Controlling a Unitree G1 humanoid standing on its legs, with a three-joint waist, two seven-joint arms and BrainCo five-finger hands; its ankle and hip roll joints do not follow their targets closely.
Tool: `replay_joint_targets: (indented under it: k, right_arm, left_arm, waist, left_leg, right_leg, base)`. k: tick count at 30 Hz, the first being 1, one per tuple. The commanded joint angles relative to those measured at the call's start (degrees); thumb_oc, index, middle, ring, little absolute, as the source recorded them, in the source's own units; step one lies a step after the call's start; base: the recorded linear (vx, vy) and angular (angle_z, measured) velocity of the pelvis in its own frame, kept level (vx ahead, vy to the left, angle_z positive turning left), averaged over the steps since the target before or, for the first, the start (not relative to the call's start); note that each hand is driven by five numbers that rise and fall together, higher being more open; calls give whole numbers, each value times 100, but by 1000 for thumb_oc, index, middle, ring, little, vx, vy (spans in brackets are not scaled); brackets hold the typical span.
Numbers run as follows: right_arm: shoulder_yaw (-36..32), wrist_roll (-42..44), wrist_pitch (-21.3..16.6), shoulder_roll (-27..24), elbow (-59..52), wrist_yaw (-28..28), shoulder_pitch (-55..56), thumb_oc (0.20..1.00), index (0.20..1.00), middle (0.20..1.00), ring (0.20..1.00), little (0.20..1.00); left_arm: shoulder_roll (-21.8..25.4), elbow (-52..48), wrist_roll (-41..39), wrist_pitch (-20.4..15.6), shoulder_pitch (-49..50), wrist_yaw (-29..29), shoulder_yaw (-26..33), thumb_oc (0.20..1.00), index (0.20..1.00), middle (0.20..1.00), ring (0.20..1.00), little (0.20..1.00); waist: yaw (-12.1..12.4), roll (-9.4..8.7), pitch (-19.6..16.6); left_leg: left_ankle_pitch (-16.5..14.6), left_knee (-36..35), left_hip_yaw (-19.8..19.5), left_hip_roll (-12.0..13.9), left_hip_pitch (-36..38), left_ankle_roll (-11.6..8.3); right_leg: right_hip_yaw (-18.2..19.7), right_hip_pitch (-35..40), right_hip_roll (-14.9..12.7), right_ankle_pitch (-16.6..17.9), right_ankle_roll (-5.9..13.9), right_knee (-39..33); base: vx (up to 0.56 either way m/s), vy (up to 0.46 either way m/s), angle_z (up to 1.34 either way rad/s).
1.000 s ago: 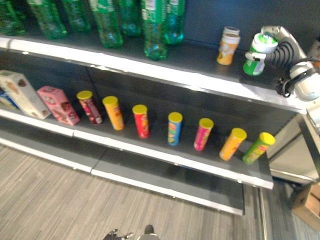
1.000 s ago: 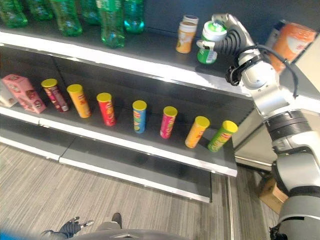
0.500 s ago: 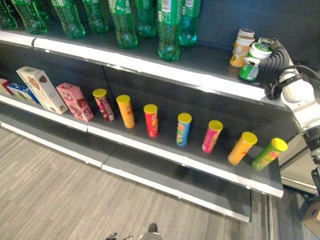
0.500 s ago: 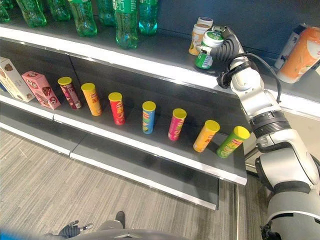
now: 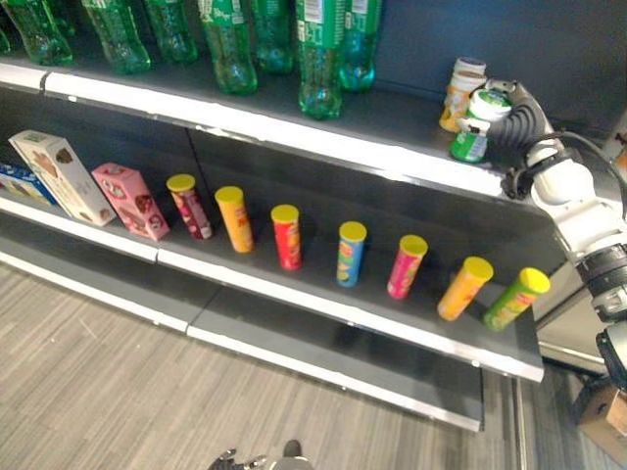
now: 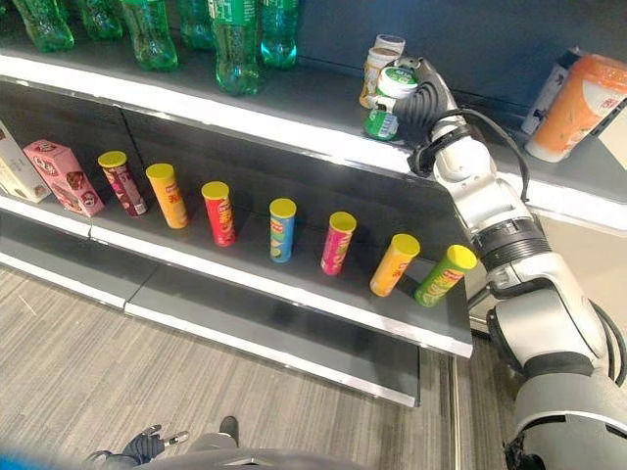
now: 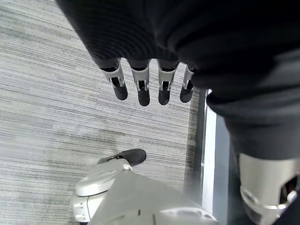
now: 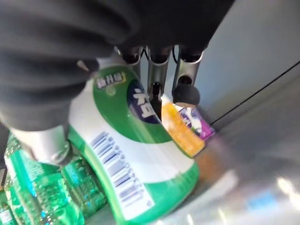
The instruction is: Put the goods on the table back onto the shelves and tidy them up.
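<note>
The right hand [image 6: 419, 98] is up at the top shelf [image 6: 294, 116], fingers and thumb wrapped around a green-and-white jar [image 6: 385, 102]. The jar's long axis is roughly upright, tipped slightly, its base at or just above the shelf near the front edge; contact cannot be told. Just beyond it to the far side stands an orange-and-white jar [image 6: 378, 67], very close, so the green one should probably settle in front of it or beside it. Farther left on the same shelf is a cluster of green bottles [image 6: 239, 44]. Below, the middle shelf [image 5: 323, 305] carries a row of yellow-lidded crisp tubes [image 5: 350, 254], all standing upright. The left hand [image 7: 150, 84] hangs low over the floor, fingers relaxed, holding nothing.
</note>
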Motion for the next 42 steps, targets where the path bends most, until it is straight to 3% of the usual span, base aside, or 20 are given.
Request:
replay_joint_targets:
  k: [1,8,42]
  right_arm:
    - [382,-56,-82,-33,47,-69,-414,200,200,200,200,200]
    - [458,-134,-54,171,121,-53,-451,200,200,200,200,200]
    - [498,-248,-13,76,142,-22,-393,200,200,200,200,200]
  left_arm:
    - [111,152,-95,-64,-184,83,-241,1000,1000,1000,1000,1000]
    - [117,249,-54,-48,-155,107,-203,1000,1000,1000,1000,1000]
    - [105,208,-44,-39,-136,129,-153,1000,1000,1000,1000,1000]
  waist:
    - [102,59,-121]
    - [176,38,-119]
    - [63,54,-115]
  left_leg:
    - [34,254,347,484,-72,-492]
    - [45,193,347,458,-54,-488]
    - [-29,189,497,506,146,-458]
  right_leg:
    - [-21,-200,-53,-31,-91,230]
    - [-47,-196,-72,2,-79,227]
    - [114,-213,-73,-10,-89,271]
  base:
    - [0,0,0]
    - [0,0,0]
    - [2,-2,-2]
